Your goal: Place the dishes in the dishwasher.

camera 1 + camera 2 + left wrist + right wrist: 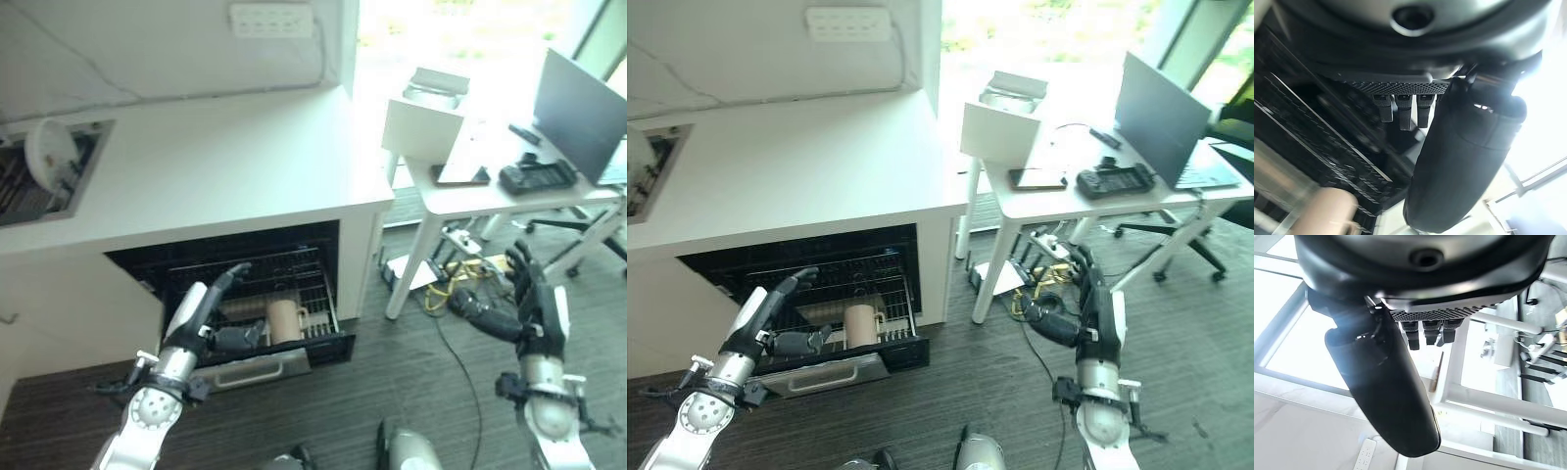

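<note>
The dishwasher (245,245) under the white counter stands with its black wire rack (318,294) pulled out. A beige mug (285,320) stands upright in the rack, and the mug (1322,215) also appears blurred in the left wrist view. My left hand (201,318) hovers open in front of the rack, fingers straight toward it, holding nothing. My right hand (534,294) is raised open over the floor at the right, far from the dishwasher. A white plate (49,152) stands on edge in the sink (29,196) at the counter's far left.
A white desk (470,191) stands right of the counter, carrying a laptop (578,113), a phone (460,176), a black device (534,176) and a white box (421,127). Cables (456,279) lie on the dark floor beneath it. An office chair base (588,245) is at far right.
</note>
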{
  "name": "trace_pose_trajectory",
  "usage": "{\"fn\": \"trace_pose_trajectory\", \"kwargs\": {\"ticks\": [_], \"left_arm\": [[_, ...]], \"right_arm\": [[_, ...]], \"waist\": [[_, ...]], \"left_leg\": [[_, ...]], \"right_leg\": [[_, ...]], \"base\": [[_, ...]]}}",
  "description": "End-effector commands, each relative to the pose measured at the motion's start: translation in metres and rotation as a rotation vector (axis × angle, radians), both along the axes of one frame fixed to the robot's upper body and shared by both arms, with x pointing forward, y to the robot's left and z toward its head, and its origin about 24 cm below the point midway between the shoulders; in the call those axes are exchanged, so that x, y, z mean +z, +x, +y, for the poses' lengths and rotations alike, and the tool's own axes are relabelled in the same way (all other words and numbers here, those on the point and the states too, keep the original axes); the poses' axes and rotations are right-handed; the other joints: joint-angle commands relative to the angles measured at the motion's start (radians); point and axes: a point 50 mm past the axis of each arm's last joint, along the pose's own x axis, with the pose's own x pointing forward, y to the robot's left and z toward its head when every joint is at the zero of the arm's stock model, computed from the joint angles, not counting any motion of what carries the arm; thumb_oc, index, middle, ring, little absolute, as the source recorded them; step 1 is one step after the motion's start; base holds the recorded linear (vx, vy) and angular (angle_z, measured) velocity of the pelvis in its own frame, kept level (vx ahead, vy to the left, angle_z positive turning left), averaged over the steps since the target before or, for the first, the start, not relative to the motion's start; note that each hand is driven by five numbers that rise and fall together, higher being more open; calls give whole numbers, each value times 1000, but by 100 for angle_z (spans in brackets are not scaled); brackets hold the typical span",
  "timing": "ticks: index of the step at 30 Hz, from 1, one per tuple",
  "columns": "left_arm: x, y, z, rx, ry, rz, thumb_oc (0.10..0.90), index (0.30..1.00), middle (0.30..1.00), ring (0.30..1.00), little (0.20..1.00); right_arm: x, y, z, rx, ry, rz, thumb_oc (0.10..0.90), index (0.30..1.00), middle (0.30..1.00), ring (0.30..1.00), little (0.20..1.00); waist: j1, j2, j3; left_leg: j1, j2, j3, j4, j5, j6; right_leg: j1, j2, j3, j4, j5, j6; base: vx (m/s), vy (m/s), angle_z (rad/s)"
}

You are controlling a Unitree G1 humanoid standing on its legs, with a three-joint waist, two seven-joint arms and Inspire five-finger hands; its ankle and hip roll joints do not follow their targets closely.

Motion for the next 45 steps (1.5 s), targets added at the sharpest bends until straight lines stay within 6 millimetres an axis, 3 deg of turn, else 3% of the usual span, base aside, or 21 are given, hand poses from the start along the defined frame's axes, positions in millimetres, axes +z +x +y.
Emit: {"fn": "trace_pose_trajectory", "kwargs": {"ticks": [1,5,10,13,15,17,19,21,27,28,33,36,45], "left_arm": [[32,13,-10,-63,-132,-185,800,900,900,900,900],[12,6,-9,13,-239,-171,800,900,900,900,900],[10,4,-7,55,-240,-199,800,900,900,900,900],[11,8,-5,80,-259,-212,800,900,900,900,900],[9,9,-6,71,-247,-197,800,900,900,900,900],[6,10,-7,74,-247,-187,800,900,900,900,900],[1,7,-2,114,-270,-176,800,900,900,900,900],[-2,2,1,135,-272,-174,800,900,900,900,900],[5,-10,11,173,-225,-218,800,900,900,900,900],[36,22,-40,-90,-630,-328,800,900,900,900,900],[27,18,-37,-42,-599,-313,800,900,900,900,900],[28,14,-31,22,-466,-352,800,900,900,900,900],[33,-12,33,382,-201,-483,800,900,900,900,900]], "right_arm": [[47,31,5,110,94,-239,800,900,900,900,900],[25,31,7,128,192,-143,800,900,900,900,900],[21,26,2,161,161,-107,800,900,900,900,900],[22,32,3,229,123,-85,800,900,900,900,900],[21,34,7,275,122,-68,800,900,900,900,900],[20,35,9,303,133,-54,800,900,900,900,900],[15,35,14,341,137,-18,800,900,900,900,900],[11,33,16,347,158,-6,800,900,900,900,900],[11,35,28,399,186,-16,800,900,900,900,900],[45,75,46,514,393,-127,800,900,900,900,900],[41,67,46,513,420,-138,800,900,900,900,900],[38,65,44,488,399,-120,800,900,900,900,900],[32,58,33,433,367,-98,800,900,900,900,900]], "waist": [[25,55,-10],[30,38,-11],[22,20,-5],[33,0,15],[41,-8,26],[41,-6,25],[45,18,7],[52,30,-9],[105,27,-28],[117,25,6],[113,23,0],[111,27,5],[126,55,12]], "left_leg": [[9,-80,-211,28,-170,72],[18,-50,-206,28,-139,18],[22,-17,-179,28,-95,-16],[23,-44,-177,28,-70,-12],[14,-39,-157,28,-29,-26],[14,-36,-160,28,-31,-30],[4,-47,-228,28,-66,-34],[-4,-47,-249,28,-80,-43],[-31,-59,-278,28,-111,-39],[-45,-137,-403,28,-102,-4],[-39,-128,-411,28,-96,-12],[-39,-117,-407,28,-89,-20],[-46,-132,-427,28,-62,-38]], "right_leg": [[-9,-4,8,26,36,59],[8,24,18,26,-86,21],[17,41,4,26,-112,-17],[31,23,8,26,-109,-33],[46,9,1,26,-110,-37],[47,1,-3,26,-111,-35],[34,10,6,26,-117,-28],[26,7,-11,26,-121,-23],[10,-19,-52,26,-126,3],[-83,35,99,26,-75,-3],[-61,47,89,26,-86,-15],[-54,49,78,26,-96,-23],[-29,50,72,26,-126,-42]], "base": [[-23,-362,-46],[5,-324,-28],[8,-230,-13],[-5,-137,-7],[6,-29,-15],[17,97,0],[60,270,14],[25,279,16],[-46,119,13],[-19,-13,16],[79,-106,0],[11,-50,-5],[6,-4,13]]}}
